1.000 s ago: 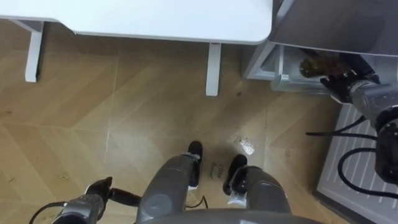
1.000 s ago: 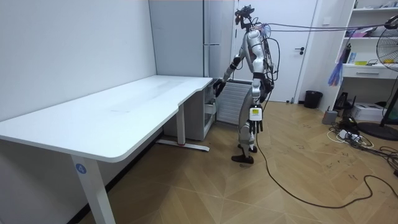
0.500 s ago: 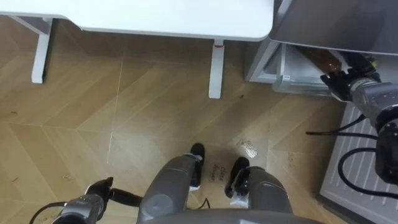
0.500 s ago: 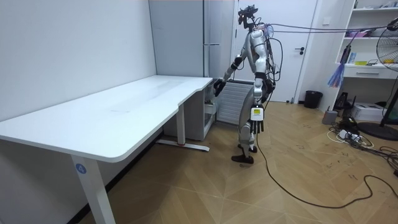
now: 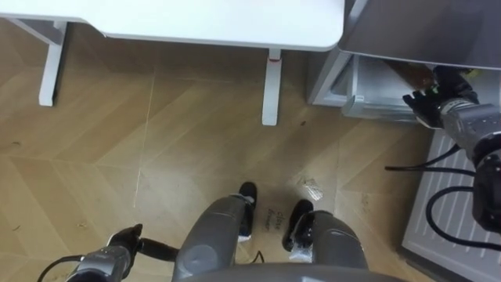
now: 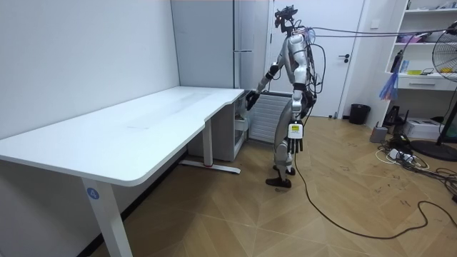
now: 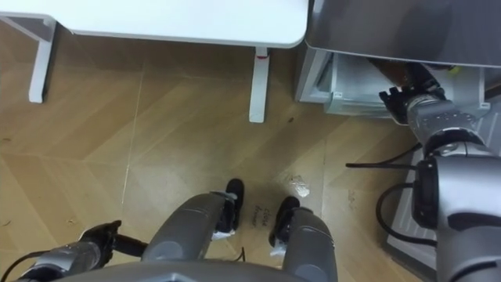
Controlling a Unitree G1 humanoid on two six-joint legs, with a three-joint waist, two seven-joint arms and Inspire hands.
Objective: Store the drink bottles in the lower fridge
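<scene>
A brown drink bottle [image 5: 413,74] lies at the mouth of the open lower fridge compartment [image 5: 356,90], half hidden under the grey fridge front [image 5: 423,31]. My right hand [image 5: 428,105] reaches in at the upper right with its fingers open beside the bottle; the right eye view has that hand [image 7: 407,102] and the bottle [image 7: 399,76] too. In the room view I stand facing the tall grey fridge [image 6: 243,43] with the right hand [image 6: 251,98] stretched toward its lower part. My left hand [image 5: 119,241] hangs relaxed by my thigh, holding nothing.
A white desk [image 5: 219,23] stands just left of the fridge, one leg [image 5: 269,86] close to the compartment. The open fridge door [image 5: 446,204] with its ribbed inner side is on my right. A crumpled scrap [image 5: 311,186] lies on the wooden floor.
The bottle has gone deeper under the fridge front, with less of it showing, and the right hand has barely moved. The picture has shifted down a little. The left hand has stayed.
</scene>
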